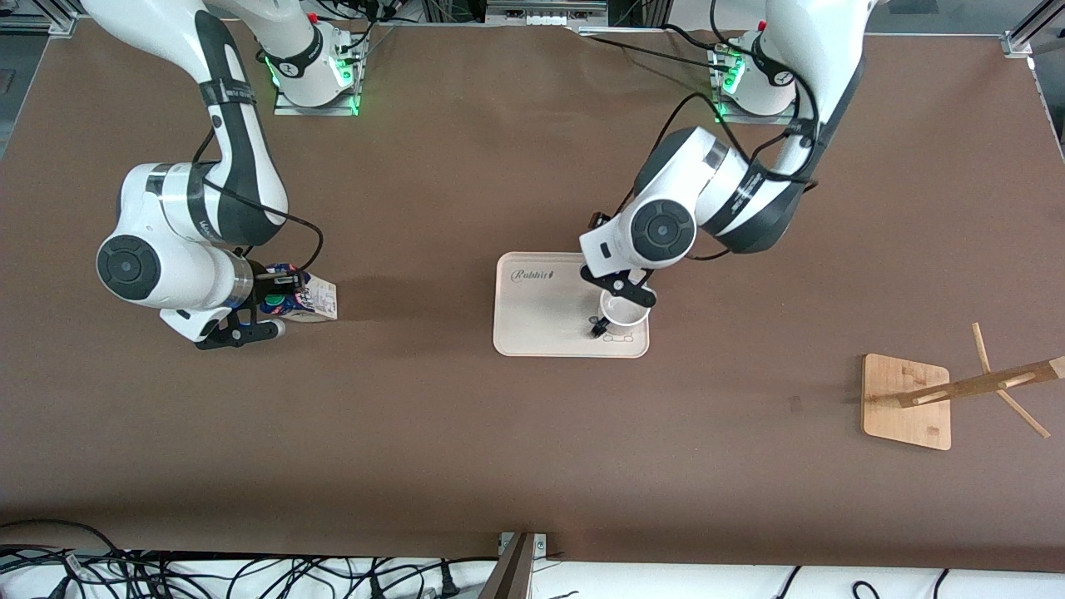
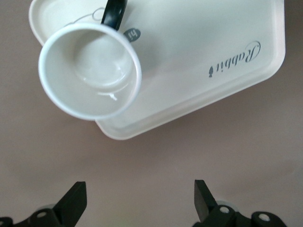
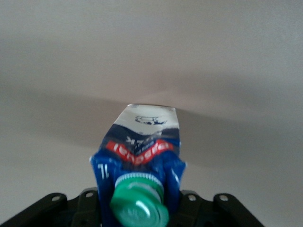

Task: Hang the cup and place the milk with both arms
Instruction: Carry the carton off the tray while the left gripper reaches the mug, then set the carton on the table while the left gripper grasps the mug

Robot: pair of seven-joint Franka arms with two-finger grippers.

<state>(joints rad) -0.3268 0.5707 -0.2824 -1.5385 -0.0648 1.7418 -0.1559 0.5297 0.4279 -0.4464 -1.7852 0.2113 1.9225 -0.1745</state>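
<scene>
The white cup [image 1: 624, 312] stands upright on the cream tray [image 1: 541, 316], at the corner nearest the front camera and the left arm's end. In the left wrist view I look into the cup [image 2: 90, 71], its black handle pointing away over the tray [image 2: 213, 38]. My left gripper [image 1: 606, 323] hovers over the cup's edge, open and empty [image 2: 140, 198]. The milk [image 1: 316, 299] stands upright toward the right arm's end. My right gripper [image 1: 279, 304] is partly open around its blue top; in the right wrist view [image 3: 139, 201] the milk [image 3: 142, 146] shows its green cap.
A wooden cup rack [image 1: 907, 399] with slanted pegs stands on a square base toward the left arm's end, nearer to the front camera than the tray. The tray's other half is bare. Cables lie along the table's front edge.
</scene>
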